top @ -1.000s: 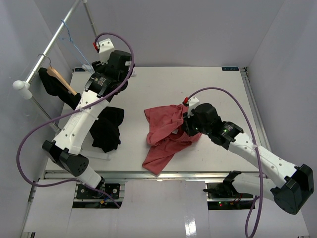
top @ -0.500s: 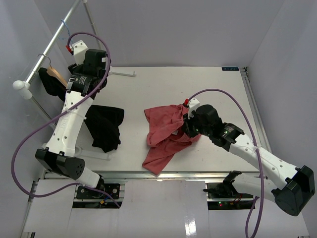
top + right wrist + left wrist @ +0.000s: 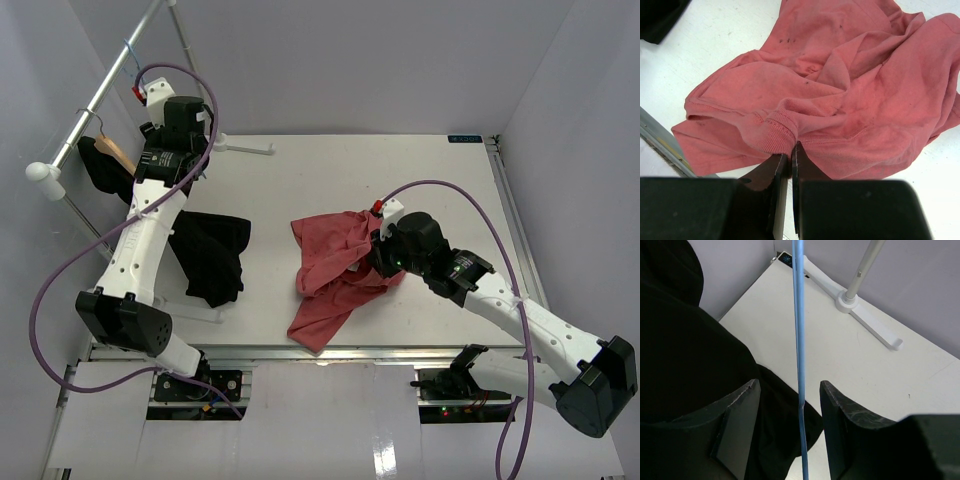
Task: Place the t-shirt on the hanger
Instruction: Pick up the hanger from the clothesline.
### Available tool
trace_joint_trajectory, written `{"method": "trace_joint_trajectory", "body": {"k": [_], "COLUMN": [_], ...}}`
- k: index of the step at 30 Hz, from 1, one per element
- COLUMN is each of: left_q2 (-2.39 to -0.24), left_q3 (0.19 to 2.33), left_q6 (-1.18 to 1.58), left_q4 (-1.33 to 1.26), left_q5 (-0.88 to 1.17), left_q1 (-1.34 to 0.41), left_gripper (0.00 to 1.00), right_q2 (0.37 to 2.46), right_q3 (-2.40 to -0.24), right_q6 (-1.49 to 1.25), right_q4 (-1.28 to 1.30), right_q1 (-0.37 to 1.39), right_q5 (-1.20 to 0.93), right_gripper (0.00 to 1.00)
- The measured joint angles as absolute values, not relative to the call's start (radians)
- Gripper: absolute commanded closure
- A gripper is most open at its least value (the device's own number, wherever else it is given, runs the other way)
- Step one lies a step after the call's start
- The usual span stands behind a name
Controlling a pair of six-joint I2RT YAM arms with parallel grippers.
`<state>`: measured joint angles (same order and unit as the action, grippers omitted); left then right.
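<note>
The salmon-red t-shirt [image 3: 335,265] lies crumpled in the middle of the table. My right gripper [image 3: 791,150] is shut on its ribbed collar [image 3: 777,132], and the cloth spreads out beyond the fingertips. The hanger [image 3: 800,340] is a thin light-blue wire that runs straight down between the fingers of my left gripper [image 3: 790,392]. That gripper is open, and neither pad touches the wire. In the top view the hanger's hook [image 3: 132,52] sits on the rail, with my left wrist just below it covering the rest of the wire.
A clothes rail [image 3: 100,95] runs along the left, with its white foot [image 3: 867,322] on the table. A tan wooden hanger [image 3: 122,158] with a black garment [image 3: 100,165] hangs from the rail. The garment's lower part hangs over the table at the left.
My left arm has swung left to the rail and now straddles the blue wire, its jaws a little narrower. The right arm and the t-shirt have not moved.
</note>
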<state>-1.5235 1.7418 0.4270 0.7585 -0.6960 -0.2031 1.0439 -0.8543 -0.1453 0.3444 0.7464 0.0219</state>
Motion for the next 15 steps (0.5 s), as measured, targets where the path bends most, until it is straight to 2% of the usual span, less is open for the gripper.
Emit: {"method": "trace_joint_trajectory", "body": {"k": [4, 9, 15], "left_q2": [-1.566, -1.597, -1.598], "left_q3": [1.775, 1.785, 1.791], "left_q6": [0.399, 0.382, 0.365], "left_q4": [0.740, 0.732, 0.729], "left_q5": [-0.693, -0.690, -0.684], "left_q1": [-0.199, -0.194, -0.192], "left_gripper": [0.50, 0.69, 0.99], "right_q2": [1.044, 1.039, 1.038], "right_q3": [-0.854, -0.854, -0.853], "right_q6": [-0.143, -0.139, -0.136], "right_q4": [0.340, 0.340, 0.340], "right_q1": [0.746, 0.746, 0.746], "right_q5": [0.022, 0.022, 0.020], "right_gripper": [0.92, 0.92, 0.92]}}
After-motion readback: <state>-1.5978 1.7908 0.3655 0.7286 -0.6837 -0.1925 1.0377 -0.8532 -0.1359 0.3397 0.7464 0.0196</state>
